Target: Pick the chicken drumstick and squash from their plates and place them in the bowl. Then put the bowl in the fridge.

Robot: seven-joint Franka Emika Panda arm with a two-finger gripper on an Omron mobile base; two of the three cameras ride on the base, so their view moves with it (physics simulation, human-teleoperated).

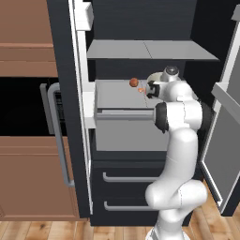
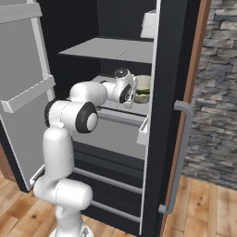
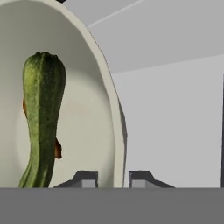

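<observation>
Now the bowl (image 3: 87, 109) is sitting on the middle fridge shelf (image 1: 115, 91), with the arm reaching in to it. In the hand view the bowl's pale rim is running straight down between the two fingertips (image 3: 85, 178), one tip inside the wall and one outside, so the gripper (image 3: 113, 179) is straddling the rim. The tips are standing a little apart with the wall between them; whether they are pinching it or have just let go, I cannot tell.

Inside the bowl the squash (image 3: 41, 118) is lying lengthwise, green and ridged, leaning against the inner wall. A sliver of reddish-brown is peeking out behind it on both sides, which is probably the drumstick (image 3: 57, 149), mostly hidden. Both foods are riding in the bowl because a rim grip carries everything at once.

From the right base view the bowl (image 2: 142, 89) is showing just past the wrist, deep in the fridge (image 2: 169, 69), near the right door edge. The left base view has a small orange-red ball (image 1: 133, 83) resting on the same shelf, just beside the hand.

Both doors are standing wide open to let the arm through. By my reading, the task is nearly done: release and withdrawal are what remain.

No brand, label or writing is readable anywhere.
</observation>
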